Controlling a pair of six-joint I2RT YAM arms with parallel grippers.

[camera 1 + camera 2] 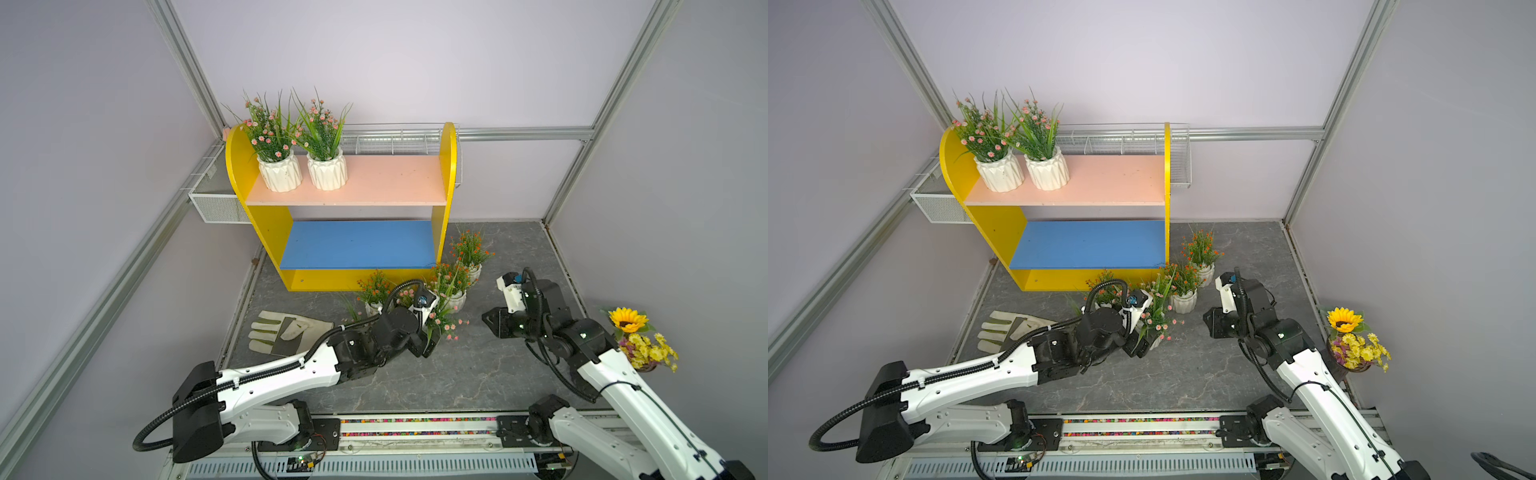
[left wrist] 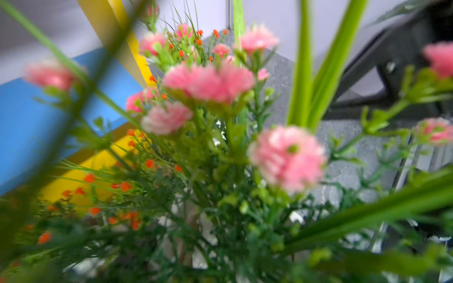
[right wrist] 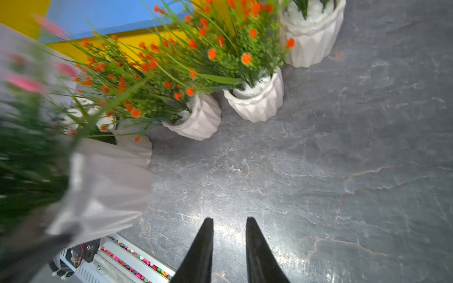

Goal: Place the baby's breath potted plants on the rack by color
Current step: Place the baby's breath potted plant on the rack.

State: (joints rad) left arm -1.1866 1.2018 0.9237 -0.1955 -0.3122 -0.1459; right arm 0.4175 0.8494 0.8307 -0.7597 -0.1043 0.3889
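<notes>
Yellow side panels mark the rack point(image 1: 239, 166), which stands at the back of the counter point(image 1: 478, 374). On the left part of its pink upper board point(image 1: 386, 178), two pink-flowered plants point(image 1: 279, 170) stand side by side in white pots. The blue lower board point(image 1: 357, 243) carries nothing. In front of the rack the left tool point(image 1: 431, 343) is closed on a third pink plant point(image 1: 1156, 322), gripped low, near its pot. We cannot tell whether the pot is clear of the counter.

We judge the step in hand to be carrying this plant to the pink board. To do it well, we would keep the pot upright and raise it above the board's front edge before moving in. We would then aim for the bare stretch just right of the standing pair and set the base flat before letting go, so that the sprigs do not knock the neighbours.

Other things, from left to right:
- White wire baskets point(image 1: 216, 203) hang behind the rack and play no part.
- A pale work glove point(image 1: 286, 332) lies flat near the left arm, out of the likely path.
- Orange-flowered plants point(image 1: 451, 282), at least three, crowd the counter by the rack's right foot, just behind the held plant. In the left wrist view their sprigs mingle with it, and they could be dragged along on a lift.
- The right tool point(image 3: 229, 218) hovers over bare counter near the orange group, its fingers parted with nothing between them.
- A sunflower bouquet point(image 1: 636, 336) stands at the far right, well apart.
</notes>
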